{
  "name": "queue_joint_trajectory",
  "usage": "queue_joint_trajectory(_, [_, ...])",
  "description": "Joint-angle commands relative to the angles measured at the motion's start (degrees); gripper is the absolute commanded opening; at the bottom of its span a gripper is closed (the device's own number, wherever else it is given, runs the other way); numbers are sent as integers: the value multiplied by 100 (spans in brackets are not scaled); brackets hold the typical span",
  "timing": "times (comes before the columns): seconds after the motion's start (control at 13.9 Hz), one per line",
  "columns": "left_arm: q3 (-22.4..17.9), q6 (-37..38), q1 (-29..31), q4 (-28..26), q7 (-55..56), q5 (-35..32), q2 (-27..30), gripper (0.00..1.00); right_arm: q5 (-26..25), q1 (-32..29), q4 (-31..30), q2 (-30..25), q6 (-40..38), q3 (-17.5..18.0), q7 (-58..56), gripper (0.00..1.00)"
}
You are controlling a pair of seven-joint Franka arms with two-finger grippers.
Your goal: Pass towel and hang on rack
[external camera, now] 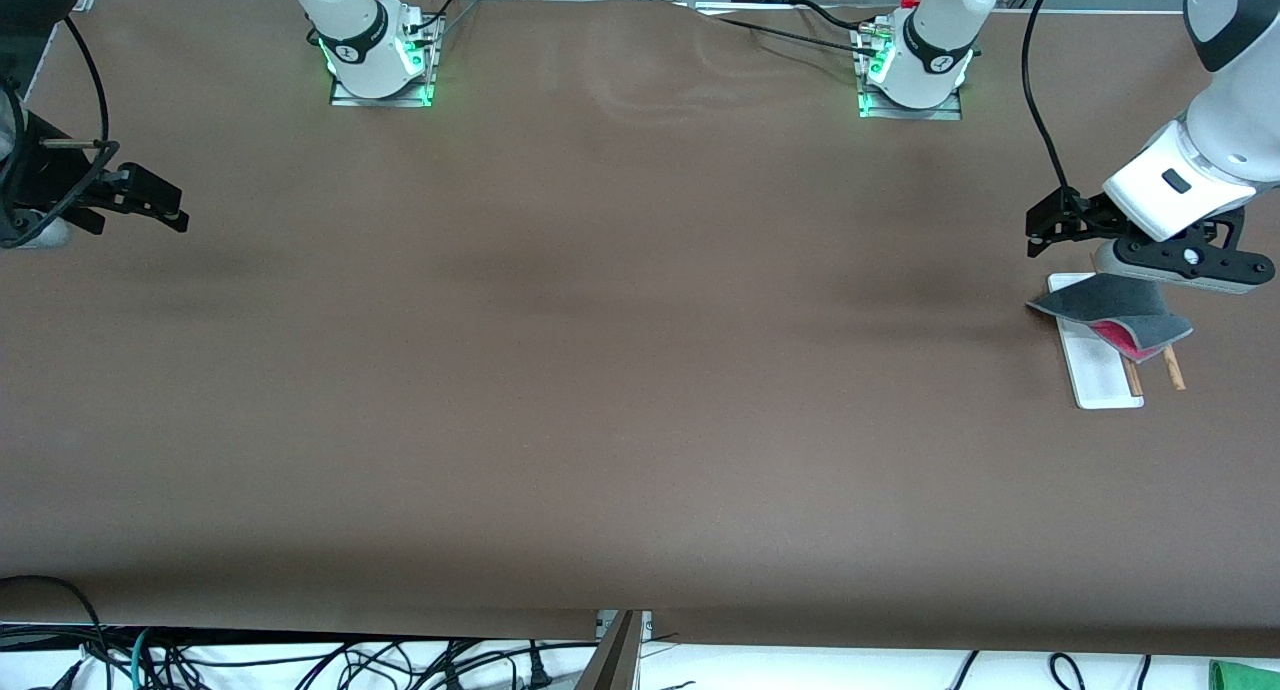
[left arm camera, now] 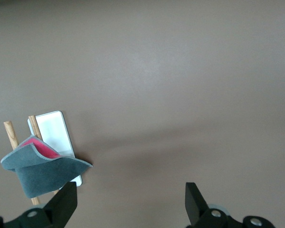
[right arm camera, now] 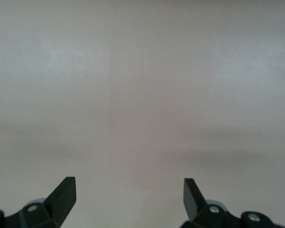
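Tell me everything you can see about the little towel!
The towel is a small soft cloth, fuzzy dark grey outside with bright pink-red peeking from inside its fold. It hangs draped over the two thin wooden rods of the rack, at the left arm's end of the table. Only the rods touch it; nothing is holding it.

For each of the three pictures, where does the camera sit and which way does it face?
Front view: high across the table, facing both bases; shows left gripper, right gripper, and the towel on the rack.
Left wrist view: on the left wrist, facing down at the table; its open gripper, towel, rack.
Right wrist view: on the right wrist, facing bare table; its open gripper.
Shared: front and left wrist views both show towel and rack.
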State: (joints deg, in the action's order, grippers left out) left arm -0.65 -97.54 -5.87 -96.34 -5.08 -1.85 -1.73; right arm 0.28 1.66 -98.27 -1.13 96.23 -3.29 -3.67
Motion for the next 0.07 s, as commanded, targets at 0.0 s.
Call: queue_joint_trajectory(0.0, [-40, 103, -46, 89, 59, 18, -20, 100, -19, -8, 133, 52, -87, 13, -99, 100])
